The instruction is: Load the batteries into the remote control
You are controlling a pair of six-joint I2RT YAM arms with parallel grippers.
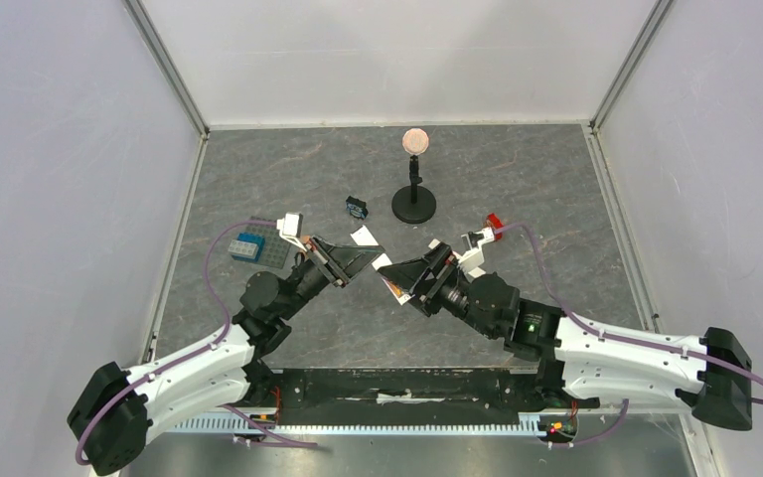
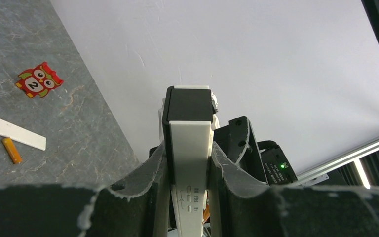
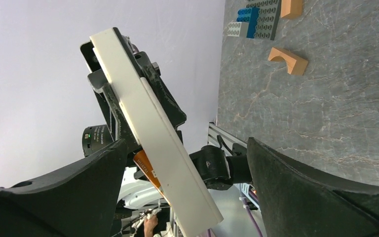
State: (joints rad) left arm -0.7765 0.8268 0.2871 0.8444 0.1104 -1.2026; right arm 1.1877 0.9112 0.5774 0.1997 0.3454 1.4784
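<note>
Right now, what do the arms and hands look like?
Left arm and right arm: white shells, black joints, a purple cable looped along each. Left hand and right hand: black, wedge-shaped fingers with scuffed edges. Green LED on the right arm.

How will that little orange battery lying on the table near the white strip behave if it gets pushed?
The battery is a small cylinder lying on its side on the flat table, so a sideways push would probably roll it. It looks straight and stiff, unlikely to bend. Being so slim, it may slip from an off-centre pinch.
</note>
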